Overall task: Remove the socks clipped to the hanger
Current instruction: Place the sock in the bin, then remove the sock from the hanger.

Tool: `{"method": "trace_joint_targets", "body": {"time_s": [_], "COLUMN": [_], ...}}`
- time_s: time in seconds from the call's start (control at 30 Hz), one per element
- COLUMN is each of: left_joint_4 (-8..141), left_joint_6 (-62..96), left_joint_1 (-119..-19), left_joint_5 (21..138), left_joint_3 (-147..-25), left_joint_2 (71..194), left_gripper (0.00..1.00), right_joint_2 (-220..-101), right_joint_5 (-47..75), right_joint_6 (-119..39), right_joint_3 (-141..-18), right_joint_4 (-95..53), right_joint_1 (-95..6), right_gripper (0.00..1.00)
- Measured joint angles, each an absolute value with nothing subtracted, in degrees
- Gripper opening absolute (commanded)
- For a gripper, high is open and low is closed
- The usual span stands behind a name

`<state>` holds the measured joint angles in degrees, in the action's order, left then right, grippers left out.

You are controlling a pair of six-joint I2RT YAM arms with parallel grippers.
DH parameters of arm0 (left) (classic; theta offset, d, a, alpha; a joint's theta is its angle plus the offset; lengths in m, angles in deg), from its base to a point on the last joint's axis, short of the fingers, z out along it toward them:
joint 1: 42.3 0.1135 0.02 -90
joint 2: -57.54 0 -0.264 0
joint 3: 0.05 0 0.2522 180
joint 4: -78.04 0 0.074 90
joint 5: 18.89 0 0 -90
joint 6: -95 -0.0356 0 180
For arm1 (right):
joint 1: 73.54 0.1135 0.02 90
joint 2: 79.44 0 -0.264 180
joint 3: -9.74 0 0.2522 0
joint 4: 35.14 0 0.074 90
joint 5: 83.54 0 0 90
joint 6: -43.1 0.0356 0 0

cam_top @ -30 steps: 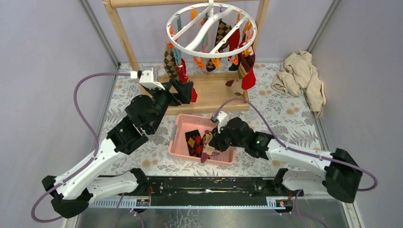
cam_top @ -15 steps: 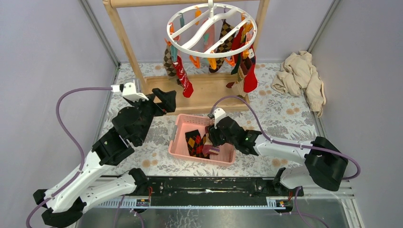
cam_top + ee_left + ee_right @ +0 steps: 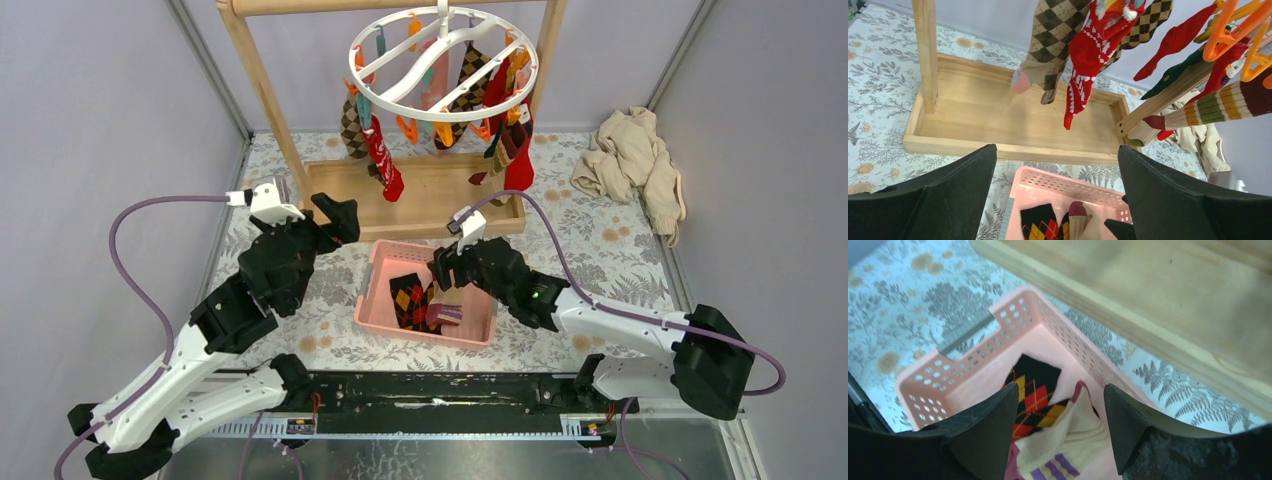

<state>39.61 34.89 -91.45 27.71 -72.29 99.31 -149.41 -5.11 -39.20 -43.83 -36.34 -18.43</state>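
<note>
The white ring hanger (image 3: 443,62) hangs from the wooden rack with several socks clipped to it, among them a red sock (image 3: 384,165) and a brown argyle sock (image 3: 350,125). In the left wrist view the red sock (image 3: 1083,60) and the argyle sock (image 3: 1048,45) dangle above the rack's base. My left gripper (image 3: 335,222) is open and empty, below and to the left of them. My right gripper (image 3: 445,270) is open over the pink basket (image 3: 372,300). Under it a cream sock with purple stripes (image 3: 1068,440) lies loose on a black argyle sock (image 3: 1033,385).
The wooden rack's post (image 3: 262,90) and tray-like base (image 3: 440,195) stand behind the basket. A beige cloth heap (image 3: 635,160) lies at the back right. Grey walls close in both sides.
My right gripper has opened and let the cream striped sock drop into the basket. My left arm has drawn back from the red sock toward the near left. The hanger has swung a little.
</note>
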Motion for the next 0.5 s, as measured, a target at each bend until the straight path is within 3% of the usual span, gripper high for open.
{"method": "trace_joint_targets", "body": {"time_s": [0.5], "left_joint_4": [36.0], "left_joint_6": [37.1], "left_joint_1": [-91.4], "left_joint_5": [26.9], "left_joint_3": [-71.7], "left_joint_2": [96.8], "left_gripper": [0.99], "right_joint_2": [-159.6], "right_joint_5": [-7.7], "right_joint_6": [-41.5], "right_joint_3": [-46.3], "right_joint_4": [-61.2], "right_joint_1": [-18.4], "right_gripper": [0.69]}}
